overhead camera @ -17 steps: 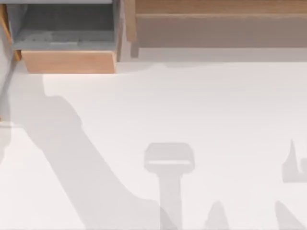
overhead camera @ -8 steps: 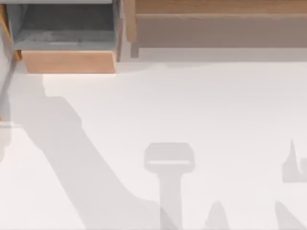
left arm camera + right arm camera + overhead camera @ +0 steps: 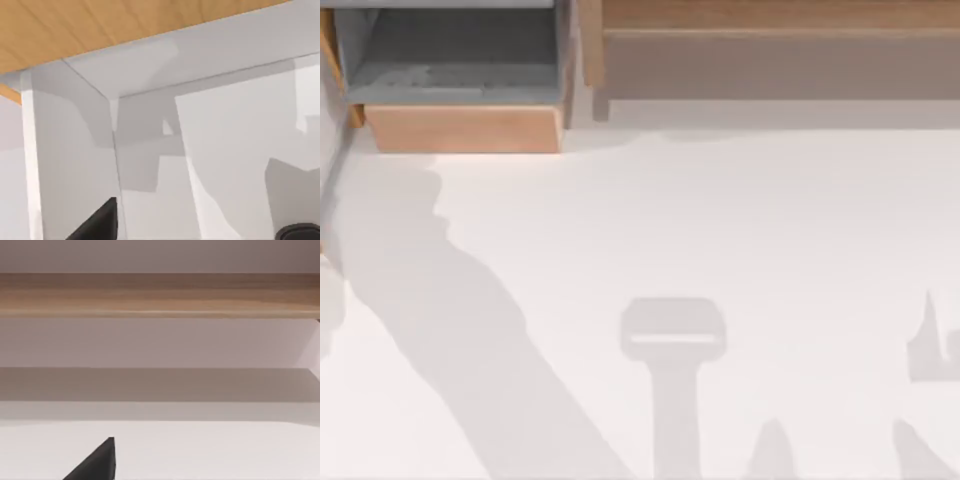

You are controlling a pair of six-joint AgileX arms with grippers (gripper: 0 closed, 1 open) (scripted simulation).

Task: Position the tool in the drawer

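Observation:
The drawer [image 3: 465, 128] stands pulled out at the table's far left, its tan front panel facing the table and its grey floor [image 3: 460, 50] bare where I can see it. The tool is out of view. A black part of my left gripper [image 3: 97, 225] pokes into the left wrist view, in front of grey walls under a tan wood panel [image 3: 100, 30]. A dark rounded shape [image 3: 300, 233] sits at that view's edge; I cannot tell what it is. A black part of my right gripper [image 3: 97, 464] faces the cabinet.
A long wooden cabinet front [image 3: 770, 50] runs along the far edge to the right of the drawer, also seen as a wood strip [image 3: 160, 295]. The white table [image 3: 720, 220] carries only arm shadows, a broad one [image 3: 450, 320] at the left.
The broad arm shadow at the table's left has shifted, its upper end now a little further right and lower. The drawer has not moved.

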